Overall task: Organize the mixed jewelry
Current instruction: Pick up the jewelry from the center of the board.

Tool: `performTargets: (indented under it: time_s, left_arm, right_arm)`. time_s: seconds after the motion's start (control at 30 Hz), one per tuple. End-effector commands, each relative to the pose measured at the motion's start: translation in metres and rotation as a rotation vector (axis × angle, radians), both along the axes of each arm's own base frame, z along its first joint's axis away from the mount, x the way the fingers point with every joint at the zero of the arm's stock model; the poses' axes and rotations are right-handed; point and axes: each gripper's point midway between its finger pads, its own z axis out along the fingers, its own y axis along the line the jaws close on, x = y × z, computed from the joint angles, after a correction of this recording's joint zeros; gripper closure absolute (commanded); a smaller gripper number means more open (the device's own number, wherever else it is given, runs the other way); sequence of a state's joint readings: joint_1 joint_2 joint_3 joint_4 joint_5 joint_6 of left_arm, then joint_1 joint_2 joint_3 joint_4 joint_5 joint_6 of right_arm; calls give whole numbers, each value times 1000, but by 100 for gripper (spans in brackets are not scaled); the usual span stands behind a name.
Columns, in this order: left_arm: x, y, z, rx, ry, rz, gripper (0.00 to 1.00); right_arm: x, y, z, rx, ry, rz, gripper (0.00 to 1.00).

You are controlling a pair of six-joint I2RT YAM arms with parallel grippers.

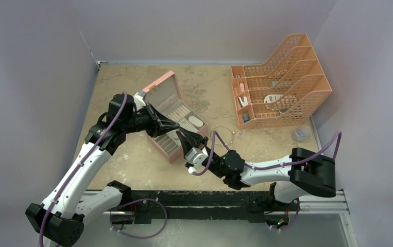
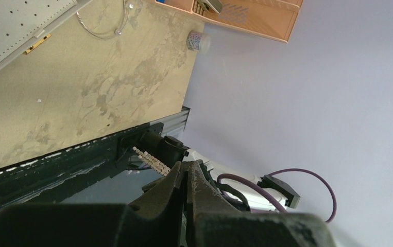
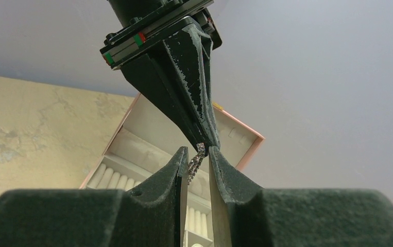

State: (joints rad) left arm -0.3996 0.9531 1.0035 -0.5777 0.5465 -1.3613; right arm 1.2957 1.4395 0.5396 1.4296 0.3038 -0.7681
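Observation:
A short silvery chain-like piece (image 3: 194, 163) hangs from the tips of my left gripper (image 1: 176, 125), which is shut on it; its end pokes out beside the closed jaws (image 2: 150, 159). My right gripper (image 3: 198, 150) stands just below and in front, above the open pink box (image 1: 171, 118). Its jaws are a little apart on either side of the hanging chain, with a gap showing on both sides. The large thin wire hoop (image 1: 225, 135) lies on the table right of the box. Small gold rings do not show.
An orange mesh file rack (image 1: 282, 77) with stationery bits stands at the back right. A small clear cup (image 1: 300, 135) sits near the right table edge. The box's ring rolls (image 3: 112, 177) and compartments lie below the grippers. Purple walls close in the table.

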Motion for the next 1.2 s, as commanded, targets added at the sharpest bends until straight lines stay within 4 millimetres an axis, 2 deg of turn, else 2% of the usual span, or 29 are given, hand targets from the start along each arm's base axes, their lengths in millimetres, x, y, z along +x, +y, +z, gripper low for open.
performTargets:
  time_s: [0.0, 0.3, 0.7, 0.93, 0.97, 1.17]
  left_arm:
    - [-4, 1, 7, -38, 42, 18, 100]
    - [-5, 2, 6, -34, 42, 21, 100]
    - [-4, 2, 5, -30, 42, 26, 100]
    - [-1, 4, 8, -20, 7, 36, 100]
    - [-1, 5, 9, -15, 0, 42, 98]
    - [10, 21, 11, 71, -76, 130, 60]
  right_arm:
    - [1, -3, 33, 97, -32, -18, 77]
    - [0, -4, 36, 110, -40, -20, 80]
    - [-1, -6, 39, 117, -32, -17, 95]
    - [0, -5, 41, 121, -8, -12, 98]
    - [0, -4, 40, 115, 3, -9, 99]
    - [-12, 3, 30, 77, 89, 88, 99]
